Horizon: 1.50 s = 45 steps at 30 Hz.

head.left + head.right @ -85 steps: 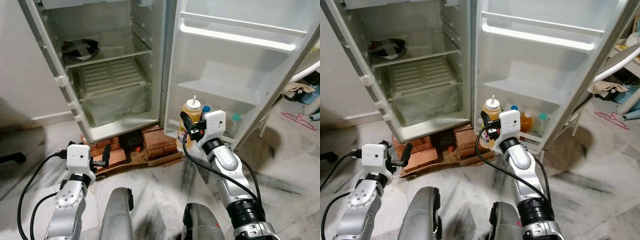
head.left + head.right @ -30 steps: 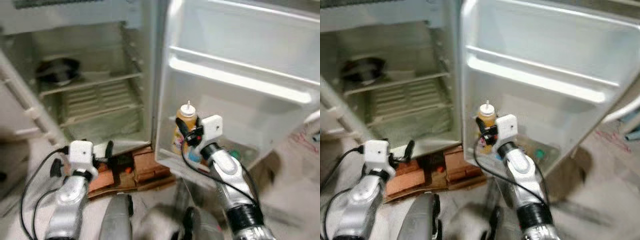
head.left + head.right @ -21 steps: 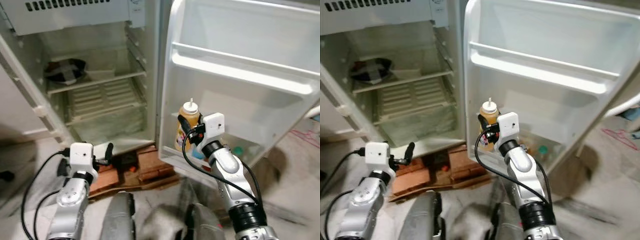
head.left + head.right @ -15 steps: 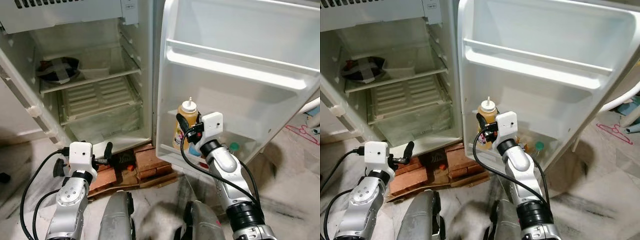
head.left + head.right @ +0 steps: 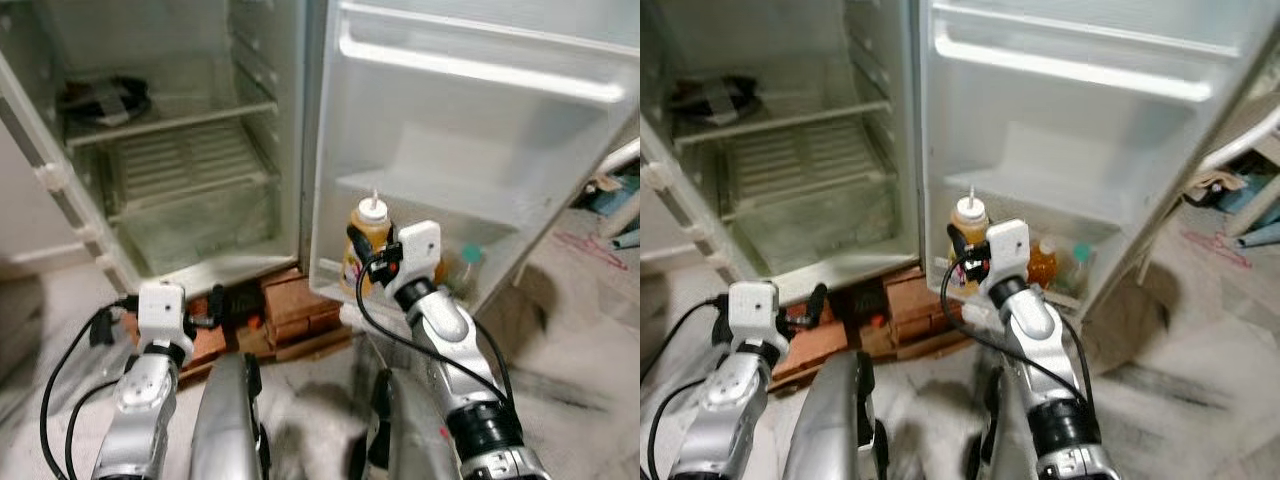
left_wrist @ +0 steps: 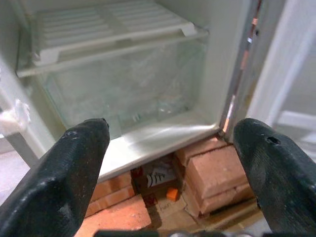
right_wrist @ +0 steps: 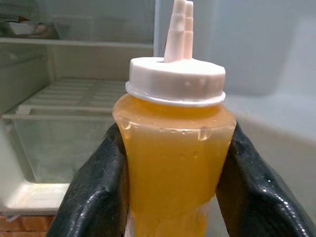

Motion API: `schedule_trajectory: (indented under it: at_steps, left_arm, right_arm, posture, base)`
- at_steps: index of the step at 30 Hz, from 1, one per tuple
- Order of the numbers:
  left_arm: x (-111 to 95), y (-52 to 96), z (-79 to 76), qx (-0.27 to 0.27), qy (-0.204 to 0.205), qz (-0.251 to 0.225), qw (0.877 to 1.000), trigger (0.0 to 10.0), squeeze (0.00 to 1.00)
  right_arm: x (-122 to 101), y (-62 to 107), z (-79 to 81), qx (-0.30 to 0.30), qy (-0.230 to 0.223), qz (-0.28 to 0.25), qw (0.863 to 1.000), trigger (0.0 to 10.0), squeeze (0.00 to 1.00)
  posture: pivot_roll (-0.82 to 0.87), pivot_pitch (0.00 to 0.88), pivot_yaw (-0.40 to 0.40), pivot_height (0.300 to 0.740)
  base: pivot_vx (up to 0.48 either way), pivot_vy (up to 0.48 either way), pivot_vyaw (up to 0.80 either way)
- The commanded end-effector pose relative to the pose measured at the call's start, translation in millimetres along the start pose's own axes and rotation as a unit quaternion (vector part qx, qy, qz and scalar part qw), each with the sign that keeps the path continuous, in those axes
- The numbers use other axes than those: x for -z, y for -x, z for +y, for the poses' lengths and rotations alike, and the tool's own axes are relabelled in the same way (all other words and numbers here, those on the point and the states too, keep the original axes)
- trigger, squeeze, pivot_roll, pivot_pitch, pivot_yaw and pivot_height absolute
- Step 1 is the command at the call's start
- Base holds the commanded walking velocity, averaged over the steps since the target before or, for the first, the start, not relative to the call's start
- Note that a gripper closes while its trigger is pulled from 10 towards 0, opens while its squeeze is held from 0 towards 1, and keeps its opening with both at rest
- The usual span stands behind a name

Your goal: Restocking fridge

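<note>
My right gripper (image 5: 358,258) is shut on a squeeze bottle (image 5: 367,240) of orange-yellow sauce with a white nozzle cap (image 7: 175,74). It holds the bottle upright in front of the open fridge door (image 5: 470,150), close to the door's bottom shelf (image 5: 330,278). Black fingers (image 7: 96,192) press both sides of the bottle in the right wrist view. My left gripper (image 5: 212,305) is open, low down in front of the fridge's bottom edge, with nothing between its fingers (image 6: 74,168).
The fridge body (image 5: 170,150) stands open with a wire shelf, a clear crisper drawer (image 6: 123,94) and a dark dish (image 5: 100,98) on the upper shelf. Bricks (image 5: 295,305) prop the fridge. Other bottles (image 5: 1060,265) sit in the door's bottom shelf. Clutter lies at the right.
The camera has tilted down and moved, with blur. My right gripper still holds the sauce bottle by the door's bottom shelf. The left arm has moved lower.
</note>
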<state>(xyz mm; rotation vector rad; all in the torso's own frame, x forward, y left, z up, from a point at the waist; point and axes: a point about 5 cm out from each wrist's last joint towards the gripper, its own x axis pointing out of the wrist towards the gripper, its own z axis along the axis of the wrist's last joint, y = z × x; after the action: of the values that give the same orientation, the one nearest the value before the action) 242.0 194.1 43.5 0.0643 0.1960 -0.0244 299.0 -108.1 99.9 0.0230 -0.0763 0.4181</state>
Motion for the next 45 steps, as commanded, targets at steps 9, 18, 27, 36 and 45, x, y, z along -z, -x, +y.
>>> schedule_trajectory:
  at_steps: [9, 18, 27, 36, 45]
  left_arm:
    - [7.9, 15.8, 9.5, 0.019, -0.037, 0.021, 0.999, 10.0, 0.0]
    - [-4.3, 25.3, 27.5, 0.009, -0.06, 0.014, 0.998, 10.0, 0.0]
    - [-13.1, 47.0, 25.9, 0.013, -0.068, 0.01, 0.998, 10.0, 0.0]
    - [-21.1, 80.4, 21.3, 0.012, -0.073, 0.028, 0.997, 10.0, 0.0]
    - [-25.4, 103.7, 31.5, -0.012, -0.089, 0.043, 0.995, 10.0, 0.0]
  right_arm:
    - [-19.3, -21.4, 4.0, -0.027, 0.054, -0.026, 0.998, 10.0, 0.0]
    - [-33.6, -38.8, 7.4, -0.035, 0.096, -0.069, 0.992, 10.0, 0.0]
    - [-56.0, -63.9, 1.7, -0.005, 0.124, -0.107, 0.986, 10.0, 0.0]
    - [-69.2, -87.8, 2.3, 0.008, 0.148, -0.113, 0.983, 10.0, 0.0]
    - [-76.6, -96.8, 8.8, 0.034, 0.234, -0.124, 0.964, 10.0, 0.0]
  posture:
    - [0.09, 0.124, -0.018, 0.546]
    - [0.14, 0.23, -0.051, 0.546]
    - [0.17, 0.317, -0.059, 0.546]
    - [0.26, 0.425, -0.06, 0.546]
    - [0.31, 0.49, -0.054, 0.546]
  base:
    - [0.0, 0.0, 0.0]
    - [0.0, 0.0, 0.0]
    - [0.0, 0.0, 0.0]
    - [0.0, 0.0, 0.0]
    - [0.0, 0.0, 0.0]
